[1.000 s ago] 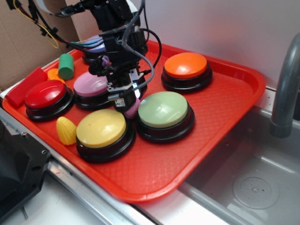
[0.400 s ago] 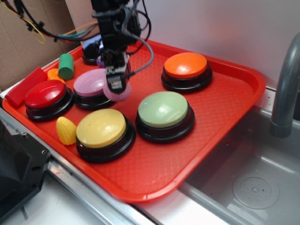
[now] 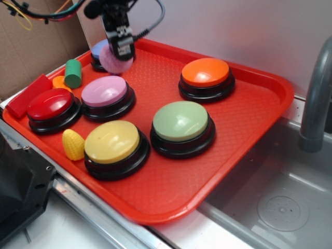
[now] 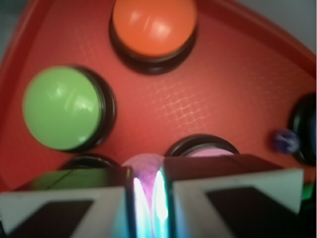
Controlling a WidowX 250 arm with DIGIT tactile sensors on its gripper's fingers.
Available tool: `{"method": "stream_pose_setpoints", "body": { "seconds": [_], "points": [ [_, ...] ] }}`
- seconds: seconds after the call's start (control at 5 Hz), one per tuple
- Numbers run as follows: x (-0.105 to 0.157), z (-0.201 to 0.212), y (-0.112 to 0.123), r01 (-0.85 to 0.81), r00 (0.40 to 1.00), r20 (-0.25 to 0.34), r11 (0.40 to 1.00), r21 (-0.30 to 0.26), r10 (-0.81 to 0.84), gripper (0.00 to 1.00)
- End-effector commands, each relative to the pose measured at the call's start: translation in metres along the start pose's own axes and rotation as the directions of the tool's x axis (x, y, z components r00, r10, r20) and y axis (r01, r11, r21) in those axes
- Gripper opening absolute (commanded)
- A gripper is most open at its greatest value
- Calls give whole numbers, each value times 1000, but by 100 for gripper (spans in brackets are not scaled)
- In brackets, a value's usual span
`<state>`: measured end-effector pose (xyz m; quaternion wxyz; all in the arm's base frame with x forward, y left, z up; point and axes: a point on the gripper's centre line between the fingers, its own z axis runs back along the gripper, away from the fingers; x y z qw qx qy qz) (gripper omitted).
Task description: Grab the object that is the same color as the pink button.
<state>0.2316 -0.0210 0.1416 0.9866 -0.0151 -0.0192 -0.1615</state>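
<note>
Pink ball (image 3: 115,59) is off the tray, clamped in the gripper (image 3: 120,52) at far left, hanging over the blue-lavender button (image 3: 98,52) and beyond the pink button (image 3: 105,91). Wrist view: the fingers (image 4: 84,198) stand narrow, closed onto the ball (image 4: 143,166) from both sides, with only its upper curve showing between them.

Handling, as a judgement: ball looks light, its dimpled skin giving some bite. A round body can roll out of a flat pinch, so the hold should sit across its widest part; whether it does cannot be told here.

Surface: red tray (image 3: 244,150) with a fine raised diamond texture and a raised rim, resting on the table next to a steel sink (image 3: 280,202).

Room: buttons crowd the tray — orange (image 3: 206,72), green (image 3: 180,121), yellow (image 3: 112,141), red (image 3: 50,104). Small purple ball (image 4: 286,141) lies just beside a far button.
</note>
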Motion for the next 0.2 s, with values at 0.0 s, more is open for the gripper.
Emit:
{"method": "stream_pose_setpoints", "body": {
  "seconds": [0.0],
  "points": [
    [1, 55, 3, -381, 923, 96, 917, 116, 371, 0]
  ]
}}
